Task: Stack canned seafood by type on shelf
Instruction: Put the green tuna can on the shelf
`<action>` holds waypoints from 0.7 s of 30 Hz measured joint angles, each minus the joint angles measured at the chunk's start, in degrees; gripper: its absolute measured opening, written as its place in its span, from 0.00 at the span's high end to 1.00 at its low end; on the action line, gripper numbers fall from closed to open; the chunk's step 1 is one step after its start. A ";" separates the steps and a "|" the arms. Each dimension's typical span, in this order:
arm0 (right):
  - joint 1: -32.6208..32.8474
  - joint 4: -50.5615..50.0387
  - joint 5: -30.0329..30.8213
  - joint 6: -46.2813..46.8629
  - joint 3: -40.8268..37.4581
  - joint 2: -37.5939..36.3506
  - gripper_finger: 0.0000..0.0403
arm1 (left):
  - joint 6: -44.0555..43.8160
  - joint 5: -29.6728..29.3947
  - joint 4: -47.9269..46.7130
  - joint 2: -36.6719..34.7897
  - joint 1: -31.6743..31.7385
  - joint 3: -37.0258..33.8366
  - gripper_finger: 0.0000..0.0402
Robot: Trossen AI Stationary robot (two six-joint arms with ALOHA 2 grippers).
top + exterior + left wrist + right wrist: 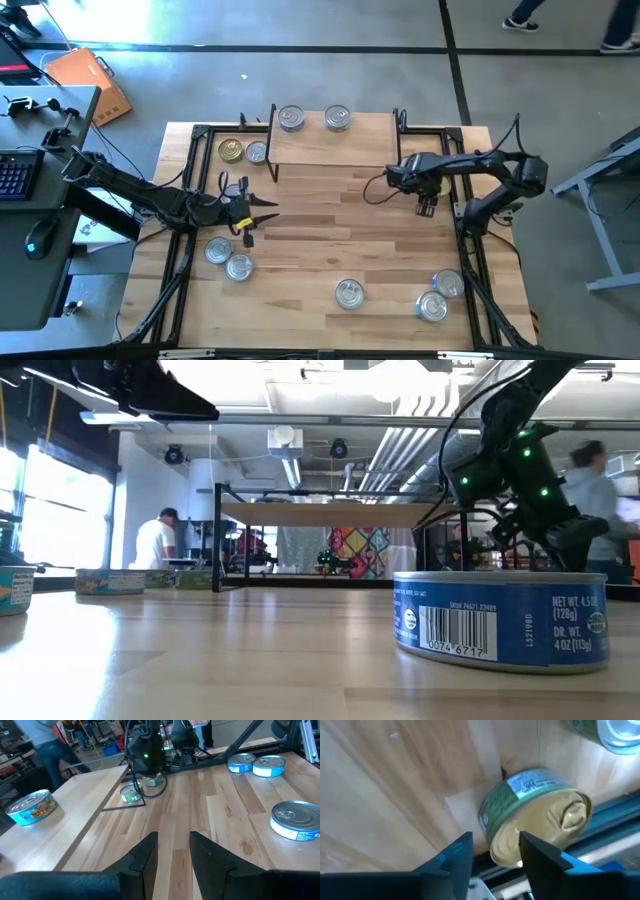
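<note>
Right gripper [495, 851] over a gold-lidded tin [535, 815]

Your right fingers stand apart, holding nothing; that tin lies just ahead by the shelf [330, 148] corner, lid up, tab toward the frame rail. Your left gripper [172, 851] waits part-open, empty (two tins top the shelf).

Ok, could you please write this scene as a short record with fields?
shelf: holds two silver-lidded tins and along its back edge
left gripper: open, empty, above the table's left middle
right gripper: open, fingertips just short of a gold-lidded tin with a green label, which looks tilted
tins beside shelf: gold tin and silver tin on the table, left of the shelf
front tins: left pair, centre tin, right pair
</note>
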 joint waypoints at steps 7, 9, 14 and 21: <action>-2.31 3.24 -1.97 -1.32 -0.75 -0.09 0.86 | -0.62 -0.02 -0.27 0.00 0.00 0.00 0.74; -1.47 3.22 -2.70 -0.38 -0.75 -0.09 0.91 | -0.69 -0.02 -0.27 0.00 0.00 0.00 0.74; 2.65 2.10 -4.79 1.61 -0.02 -0.10 0.97 | -0.75 -0.02 -0.24 0.00 0.00 0.00 0.74; 9.97 0.92 -9.42 5.36 0.63 -0.02 0.98 | -1.18 -0.02 -0.28 0.00 0.00 0.00 0.74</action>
